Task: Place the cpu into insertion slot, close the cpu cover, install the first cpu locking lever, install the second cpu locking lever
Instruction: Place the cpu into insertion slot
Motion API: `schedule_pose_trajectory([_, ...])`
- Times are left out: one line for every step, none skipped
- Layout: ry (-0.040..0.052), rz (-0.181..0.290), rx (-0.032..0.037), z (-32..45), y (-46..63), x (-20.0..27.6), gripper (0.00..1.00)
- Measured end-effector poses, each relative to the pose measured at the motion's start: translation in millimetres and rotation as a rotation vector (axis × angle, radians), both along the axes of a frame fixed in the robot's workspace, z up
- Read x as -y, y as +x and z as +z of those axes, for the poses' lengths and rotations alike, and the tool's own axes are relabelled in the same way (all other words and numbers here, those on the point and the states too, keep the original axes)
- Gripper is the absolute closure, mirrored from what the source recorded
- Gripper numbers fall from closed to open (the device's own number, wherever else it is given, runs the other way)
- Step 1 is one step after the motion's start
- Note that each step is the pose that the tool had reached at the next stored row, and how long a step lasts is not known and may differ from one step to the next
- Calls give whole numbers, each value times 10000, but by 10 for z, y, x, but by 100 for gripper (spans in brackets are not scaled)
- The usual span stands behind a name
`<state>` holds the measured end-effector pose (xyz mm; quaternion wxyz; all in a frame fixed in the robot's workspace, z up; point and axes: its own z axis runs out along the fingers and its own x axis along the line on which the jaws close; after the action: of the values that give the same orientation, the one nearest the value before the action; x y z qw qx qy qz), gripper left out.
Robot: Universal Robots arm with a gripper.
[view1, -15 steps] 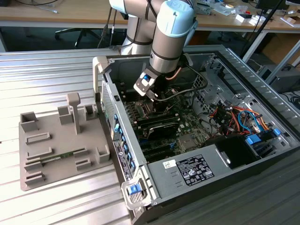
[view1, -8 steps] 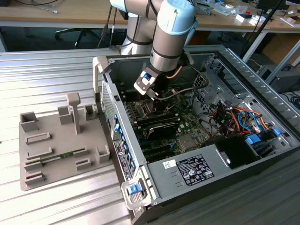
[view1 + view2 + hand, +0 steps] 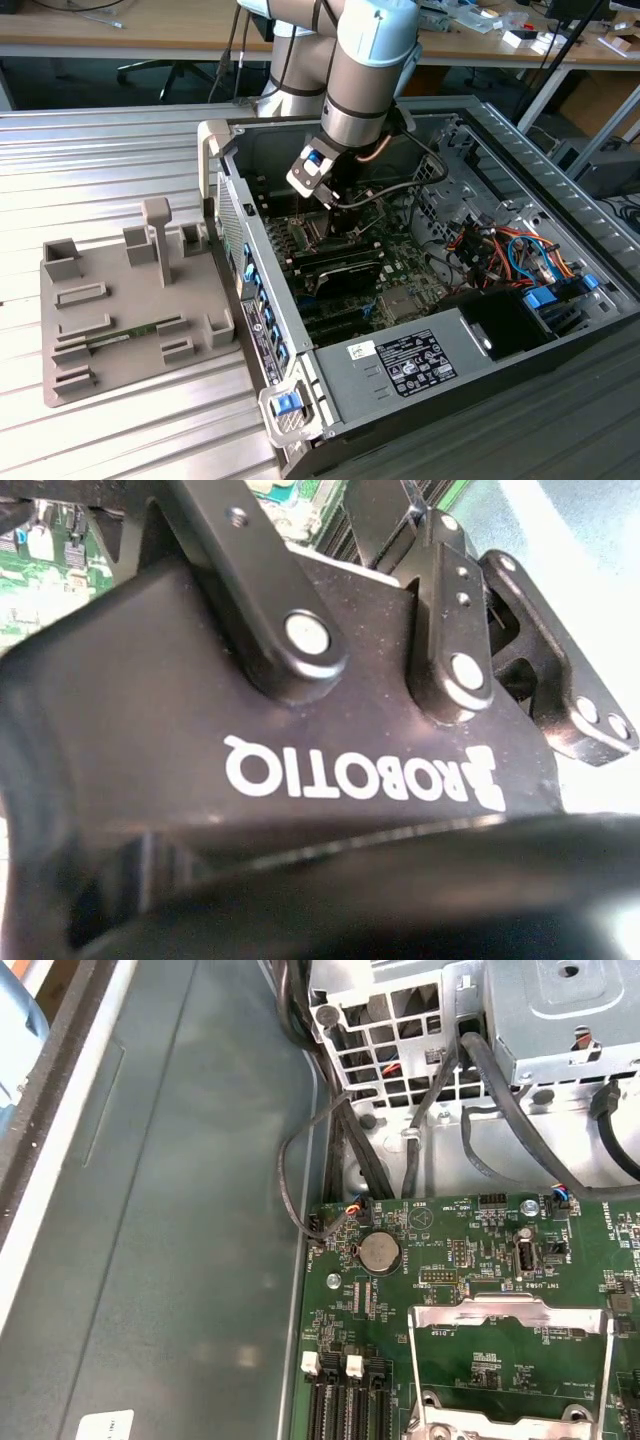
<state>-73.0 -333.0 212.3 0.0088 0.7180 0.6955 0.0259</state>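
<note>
My gripper (image 3: 338, 220) hangs low inside the open computer case, just above the green motherboard (image 3: 395, 262). The silver-rimmed insertion slot (image 3: 306, 233) lies right beside it, toward the exterior view's left. In the first wrist view a thin silver frame with a square window, the cpu cover (image 3: 512, 1312), sits on the board, and green board shows through the window. Whether the cover is raised or lying flat I cannot tell. The cpu is hidden. The gripper's black body (image 3: 300, 730) fills the second wrist view, with a strip of board beyond it.
A grey fixture tray (image 3: 110, 310) with posts and pockets stands outside the case on the exterior view's left. Inside are black memory slots (image 3: 345, 1415), a coin cell (image 3: 379, 1254), black cables (image 3: 345, 1150), a metal drive cage (image 3: 400, 1020) and the power supply (image 3: 410, 365).
</note>
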Motion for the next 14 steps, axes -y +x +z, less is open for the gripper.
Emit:
schedule_pose_trajectory([0, 0, 1, 0, 0, 0, 33])
schedule_pose_trajectory([0, 0, 1, 1, 0, 0, 39])
schedule_pose_trajectory([0, 0, 1, 1, 0, 0, 46])
schedule_pose_trajectory([0, 0, 0, 1, 0, 0, 46])
schedule_pose_trajectory([0, 0, 0, 1, 0, 0, 52])
schedule_pose_trajectory([0, 0, 1, 1, 1, 0, 52])
schedule_pose_trajectory([0, 0, 0, 1, 1, 0, 58])
schedule_pose_trajectory([-1, 0, 0, 2, 1, 1, 64])
schedule_pose_trajectory([-1, 0, -1, 2, 1, 2, 64])
schedule_pose_trajectory([-1, 0, -1, 2, 1, 4, 70])
schedule_pose_trajectory([-1, 3, 0, 2, 1, 10, 76])
schedule_pose_trajectory([0, 1, 1, 1, 1, 12, 82])
schedule_pose_trajectory([-2, -1, -1, 5, 0, 13, 88])
schedule_pose_trajectory([0, -1, 0, 17, 0, 13, 89])
